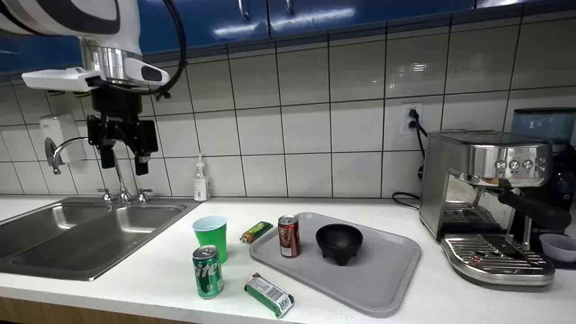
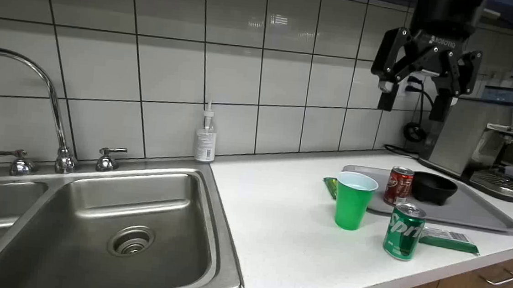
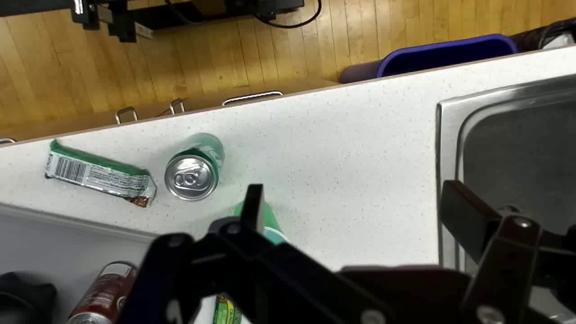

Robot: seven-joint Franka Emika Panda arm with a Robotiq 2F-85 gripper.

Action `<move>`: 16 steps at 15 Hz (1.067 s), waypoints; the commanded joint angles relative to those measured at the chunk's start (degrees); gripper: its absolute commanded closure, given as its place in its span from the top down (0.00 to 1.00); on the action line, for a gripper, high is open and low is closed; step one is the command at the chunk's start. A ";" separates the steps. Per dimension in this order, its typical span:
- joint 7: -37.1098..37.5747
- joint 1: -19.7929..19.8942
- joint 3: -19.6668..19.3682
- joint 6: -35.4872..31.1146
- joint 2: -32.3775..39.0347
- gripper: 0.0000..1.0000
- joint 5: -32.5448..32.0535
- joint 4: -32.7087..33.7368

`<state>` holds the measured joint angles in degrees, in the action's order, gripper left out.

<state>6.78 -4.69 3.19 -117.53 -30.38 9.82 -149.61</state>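
My black gripper (image 1: pixel 124 165) is open and empty, high above the counter; it also shows in an exterior view (image 2: pixel 413 107) and the wrist view (image 3: pixel 353 198). A green cup (image 1: pixel 211 243) stands upright on the counter, partly hidden behind a finger in the wrist view (image 3: pixel 271 220). A green Sprite can (image 1: pixel 208 274) stands beside it. A green and white wrapped bar (image 1: pixel 270 294) lies near the counter's front. A green and yellow bar (image 1: pixel 256 232) lies by the grey tray (image 1: pixel 373 285). On the tray are a red can (image 1: pixel 289 236) and a black bowl (image 1: pixel 339 240).
A steel double sink (image 2: pixel 225 251) with a tall faucet (image 2: pixel 46 86) is set into the counter. A clear pump bottle (image 2: pixel 205 137) stands by the tiled wall. An espresso machine (image 1: pixel 490 202) stands past the tray. Blue cabinets (image 1: pixel 342 15) hang above.
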 commanded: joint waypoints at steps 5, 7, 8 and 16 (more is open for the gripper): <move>0.91 1.28 0.59 -2.62 -0.08 1.00 -0.78 -1.03; 0.87 1.72 0.02 -4.91 -0.02 1.00 -0.26 -1.56; 0.97 2.17 -0.17 -6.13 0.16 1.00 -0.44 -1.85; 1.11 5.75 -1.50 -15.59 3.14 1.00 -2.90 -3.25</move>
<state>6.78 -0.51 1.73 -129.93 -28.41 8.70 -152.44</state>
